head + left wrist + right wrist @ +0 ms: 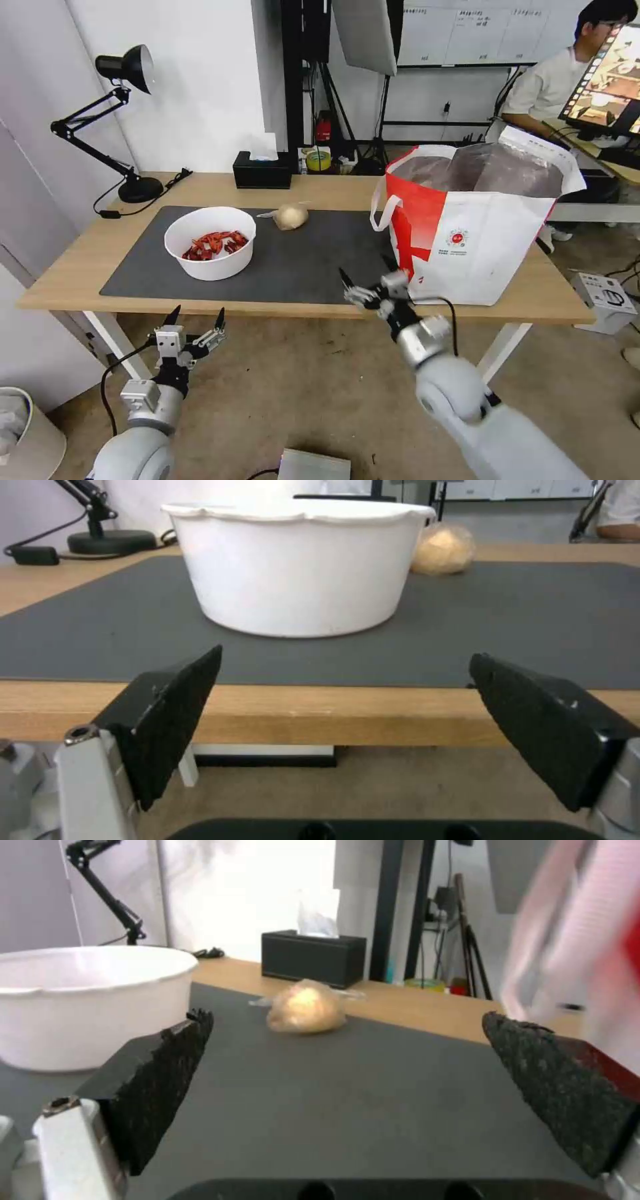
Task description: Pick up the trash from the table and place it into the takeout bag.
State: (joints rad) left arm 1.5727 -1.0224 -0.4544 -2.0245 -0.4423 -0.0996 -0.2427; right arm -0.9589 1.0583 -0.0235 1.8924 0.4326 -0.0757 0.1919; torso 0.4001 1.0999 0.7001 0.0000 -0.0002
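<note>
From the head camera we see a white round plastic bowl (210, 251) with red crayfish shells (215, 244) piled inside, sitting on the left part of the big dark grey mat (293, 267) that covers the light-wood desk (67, 267). A beige lump wrapped in clear film (289, 216) lies near the mat's back edge, off to the bowl's right. The large white and red tote bag with silver foil lining (477, 227) stands upright at the desk's right end, mouth open. Our left gripper (198, 320) hangs below the desk's front edge, fingers spread wide, holding nothing. Our right gripper (368, 279) hovers over the front edge of the mat just beside the tote, also open and empty.

Left wrist camera: the bowl (297, 565) is dead ahead past the desk edge, the wrapped lump (443, 550) peeking out behind it; both black finger pads (173, 710) sit far apart.

Right wrist camera: the lump (307, 1012) is straight ahead on the mat, bowl (87, 1000) to one side, a black tissue box (313, 957) behind it. The pads (167, 1080) are wide apart, touching nothing.
</note>
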